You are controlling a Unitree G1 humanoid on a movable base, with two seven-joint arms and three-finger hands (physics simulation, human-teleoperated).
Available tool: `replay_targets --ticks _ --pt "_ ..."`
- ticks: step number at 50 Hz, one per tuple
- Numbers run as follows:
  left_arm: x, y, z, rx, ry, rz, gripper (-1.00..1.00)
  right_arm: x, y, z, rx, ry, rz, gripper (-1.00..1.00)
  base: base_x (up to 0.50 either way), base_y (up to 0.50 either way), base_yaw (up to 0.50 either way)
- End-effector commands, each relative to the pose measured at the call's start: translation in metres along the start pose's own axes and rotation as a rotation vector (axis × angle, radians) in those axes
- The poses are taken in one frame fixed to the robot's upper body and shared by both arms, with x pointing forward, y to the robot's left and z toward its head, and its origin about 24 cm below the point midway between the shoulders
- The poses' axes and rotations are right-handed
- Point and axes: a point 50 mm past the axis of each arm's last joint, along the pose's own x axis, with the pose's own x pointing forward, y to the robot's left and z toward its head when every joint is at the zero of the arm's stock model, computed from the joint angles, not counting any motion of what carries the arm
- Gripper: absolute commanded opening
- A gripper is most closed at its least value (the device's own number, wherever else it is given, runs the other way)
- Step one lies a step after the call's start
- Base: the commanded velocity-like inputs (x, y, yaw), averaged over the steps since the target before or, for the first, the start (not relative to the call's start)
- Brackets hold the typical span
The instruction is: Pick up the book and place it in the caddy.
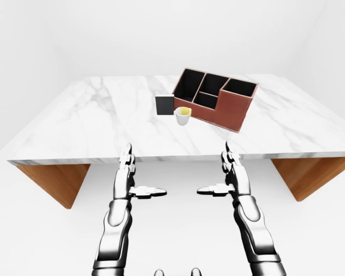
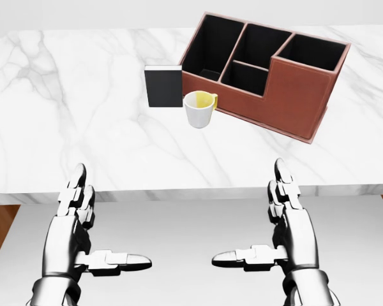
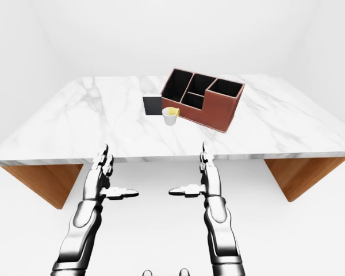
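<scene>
book (image 2: 163, 87): standing upright on the desk (image 2: 64, 115), just left of the caddy (image 2: 268, 70), touching-close to a cup (image 2: 199, 109)
left hand (image 2: 83, 229): spread, empty, short of the desk edge
right hand (image 2: 284, 226): same, likely staged for a reach

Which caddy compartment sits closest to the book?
The tall compartment at the head view's left end of the caddy, right beside the book; the others lie farther right.

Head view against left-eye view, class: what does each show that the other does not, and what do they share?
Only the head view shows the caddy compartments close up. Only the left-eye view shows the wooden table supports in full, the table's whole outline and the white walls. Both show the dark book standing beside the caddy, the white cup, and the open left hand and right hand short of the table.
</scene>
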Motion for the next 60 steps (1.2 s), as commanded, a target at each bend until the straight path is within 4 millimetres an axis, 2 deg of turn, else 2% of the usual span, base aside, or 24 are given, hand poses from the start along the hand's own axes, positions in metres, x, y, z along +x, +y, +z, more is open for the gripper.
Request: replay_targets --ticks 1,12,29,30,32,33,35,39,41,43,46,51,53,56,59,60 --pt "-0.001 0.006 0.001 0.007 -0.005 -0.002 1.0 -0.003 -0.007 0.004 0.015 -0.015 -0.002 1.0 0.0 0.0 0.0" --pt "-0.004 0.005 0.0 0.018 -0.008 -0.003 1.0 -0.008 -0.002 0.009 -0.007 -0.03 0.01 1.0 0.0 0.0 0.0" --pt "-0.007 0.007 -0.001 0.021 -0.014 0.0 1.0 -0.009 0.003 0.009 -0.037 -0.036 0.032 1.0 0.06 0.49 0.0" --pt "-0.007 0.007 -0.001 0.02 -0.014 0.0 1.0 -0.009 0.002 0.016 -0.039 -0.037 0.034 1.0 0.06 0.5 0.0" --pt "-0.007 0.007 -0.001 0.02 -0.014 0.001 1.0 -0.009 0.003 0.011 -0.042 -0.036 0.036 1.0 0.06 0.5 0.0" --pt "-0.007 0.007 -0.001 0.021 -0.015 0.001 1.0 -0.01 0.002 0.023 -0.046 -0.048 0.04 1.0 0.06 0.5 0.0" --pt "-0.007 0.007 -0.001 0.022 -0.015 0.001 1.0 -0.009 0.002 0.025 -0.049 -0.059 0.042 1.0 0.06 0.5 0.0" --pt "-0.007 0.007 -0.001 0.022 -0.015 0.002 1.0 -0.01 0.003 0.007 -0.052 -0.034 0.042 1.0 0.06 0.5 0.0" --pt "-0.007 0.007 -0.001 0.022 -0.014 0.002 1.0 -0.01 0.003 0.011 -0.054 -0.036 0.041 1.0 0.06 0.5 0.0" --pt "-0.008 0.007 -0.001 0.023 -0.015 0.002 1.0 -0.01 0.001 0.024 -0.059 -0.053 0.036 1.0 0.06 0.5 0.0" --pt "-0.008 0.007 -0.001 0.024 -0.015 0.002 1.0 -0.011 0.001 0.025 -0.06 -0.058 0.037 1.0 0.06 0.5 0.0" --pt "-0.008 0.006 -0.002 0.028 -0.014 -0.002 1.0 -0.009 0.001 0.025 -0.056 -0.058 0.034 1.0 0.06 0.5 0.0" --pt "-0.009 0.006 -0.002 0.03 -0.015 -0.003 1.0 -0.01 0.0 0.016 -0.053 -0.044 0.033 1.0 0.06 0.5 0.0" --pt "-0.009 0.006 -0.002 0.03 -0.016 -0.004 1.0 -0.011 0.0 0.025 -0.054 -0.055 0.037 1.0 0.06 0.5 0.0" --pt "-0.009 0.006 -0.002 0.037 -0.021 -0.001 1.0 -0.008 -0.002 0.024 -0.082 -0.053 0.005 1.0 0.02 0.15 0.0" --pt "-0.009 0.006 -0.002 0.039 -0.021 0.0 1.0 -0.009 -0.002 0.01 -0.077 -0.043 0.007 1.0 0.0 0.0 0.0"
